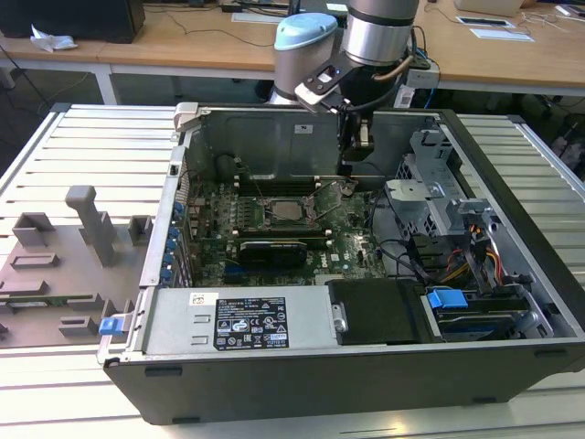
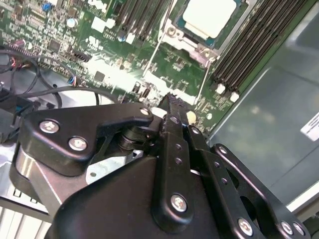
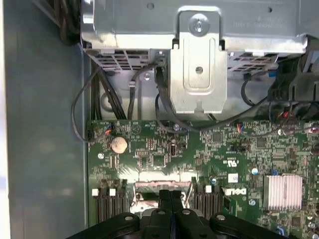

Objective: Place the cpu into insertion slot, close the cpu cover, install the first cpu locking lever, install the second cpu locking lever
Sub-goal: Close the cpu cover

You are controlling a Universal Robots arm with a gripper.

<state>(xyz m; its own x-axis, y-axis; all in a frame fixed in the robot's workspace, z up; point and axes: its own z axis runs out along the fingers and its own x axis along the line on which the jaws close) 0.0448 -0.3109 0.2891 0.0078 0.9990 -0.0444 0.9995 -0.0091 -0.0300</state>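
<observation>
The cpu, with its silvery top, lies in the insertion slot on the green motherboard inside the open computer case. The cpu cover lies flat around the chip as a metal frame. Two thin wire locking levers run out from two separate corners of the socket; I cannot tell if they are latched. My gripper hangs just above the board to the exterior view's right of the socket. In both wrist views its black fingers are pressed together with nothing between them, the tips close to the socket's edge.
Long black memory slots flank the socket. A metal drive cage and loose cables stand close to the arm. The power supply lies at the case's front. A grey fixture plate lies outside on the exterior view's left.
</observation>
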